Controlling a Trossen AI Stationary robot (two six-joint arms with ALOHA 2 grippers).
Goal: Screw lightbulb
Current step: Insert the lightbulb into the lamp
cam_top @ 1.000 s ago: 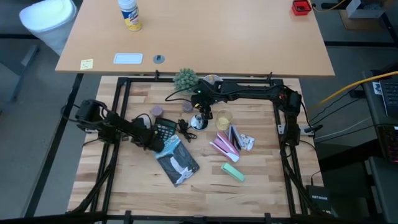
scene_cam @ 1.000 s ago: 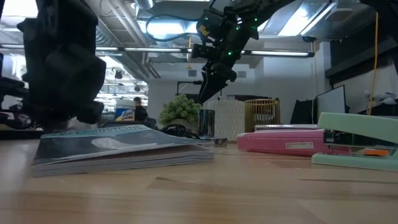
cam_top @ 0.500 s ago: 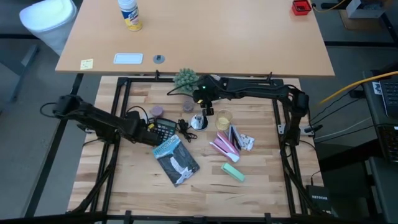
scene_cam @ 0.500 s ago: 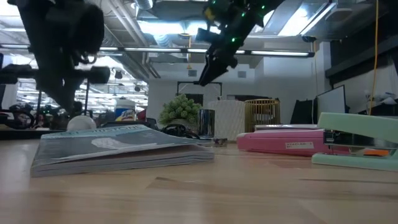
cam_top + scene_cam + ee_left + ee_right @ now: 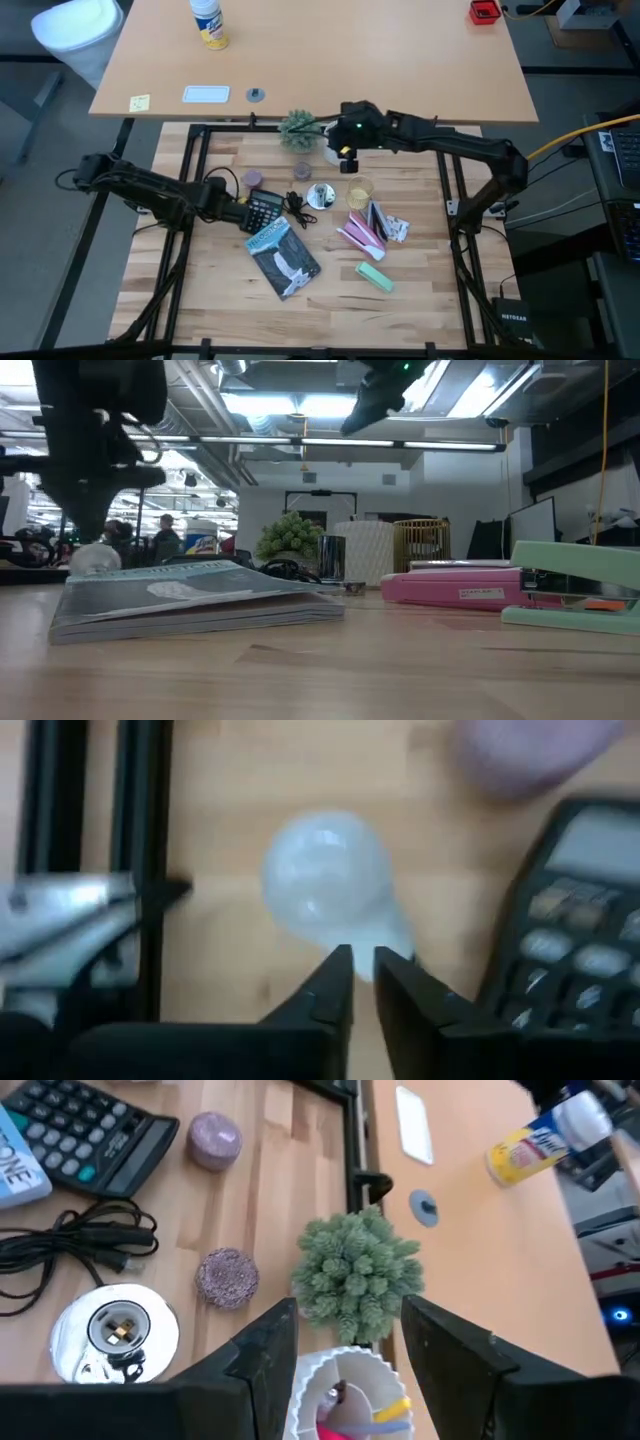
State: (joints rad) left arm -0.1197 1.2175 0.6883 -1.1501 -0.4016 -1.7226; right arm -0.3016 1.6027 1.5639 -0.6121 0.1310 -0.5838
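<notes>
From the high view: left gripper [image 5: 236,212] low over the slatted wooden tabletop [image 5: 420,300], just left of the black calculator [image 5: 266,210], its dark arm reaching in from the left edge; small frosted white globe lightbulb hidden under it here. Right gripper [image 5: 347,158] raised at the far side, beside the small green artificial plant [image 5: 298,128], above and apart from the round shiny silver socket base [image 5: 321,196] with its black cord [image 5: 296,208]. Small amber translucent cup [image 5: 359,190] just right of the base; grey-blue magazine [image 5: 284,257], pink stapler [image 5: 358,234] and mint-green stapler [image 5: 374,276] spread nearer the front. From the low view: left gripper [image 5: 95,510] hanging at the left, the lightbulb [image 5: 96,559] a pale globe directly below it, behind the magazine [image 5: 190,595]; right gripper [image 5: 372,395] high near the ceiling lights; people standing far back in the room. From the left wrist view: lightbulb [image 5: 325,885] lying on bare wood beside the calculator [image 5: 565,925], fingers [image 5: 322,990] drawn narrow with only a slim gap, tips at the bulb's narrow end, holding nothing. From the right wrist view: fingers [image 5: 265,1345] spread wide and empty, framing the plant [image 5: 358,1275] and a white cup [image 5: 340,1380] of small items; socket base [image 5: 113,1330] with cord [image 5: 70,1245], calculator [image 5: 85,1135] and two round purple pucks [image 5: 216,1137] on the tabletop.
</notes>
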